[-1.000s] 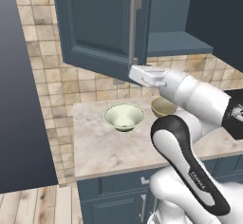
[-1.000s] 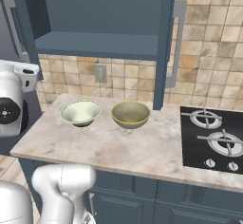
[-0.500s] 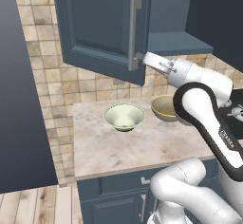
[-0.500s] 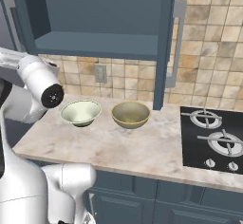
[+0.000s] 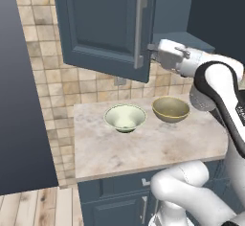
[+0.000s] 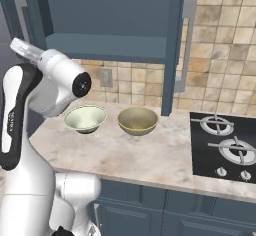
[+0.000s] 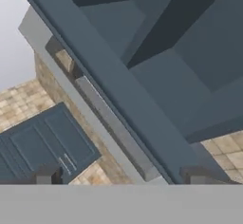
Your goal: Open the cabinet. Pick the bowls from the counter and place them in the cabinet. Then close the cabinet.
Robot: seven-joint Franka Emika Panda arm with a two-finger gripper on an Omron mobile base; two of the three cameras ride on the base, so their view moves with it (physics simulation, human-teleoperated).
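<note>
The cabinet (image 6: 100, 25) takes the upper half of the right base view, both doors swung out, inner shelf bare. The left base view gives what that one can't: the left door (image 5: 107, 24) face-on at top centre w/ its silver bar handle (image 5: 140, 31), and the arm's wrist just right of that handle. In the hand view the door's edge runs diagonally upper left to lower right w/ the handle (image 7: 116, 128) alongside it.

The bench (image 6: 125, 157), pink-beige marble, fills the middle of both base views. The right base view also shows the black stovetop (image 6: 225, 147) at right and a wall outlet (image 6: 106, 76) on the tiles.

Both bowls sit on the bench below the cabinet, side by side, near but apart: cream-green bowl (image 5: 125, 117) at frame centre, mustard bowl (image 5: 171, 109) to its right.

The hand (image 7: 122, 176) has its finger tips (image 7: 47, 175) at the two bottom corners of the hand view, so spread wide, gripping nothing. Prob. just clear of the handle, but contact is hard to judge.
</note>
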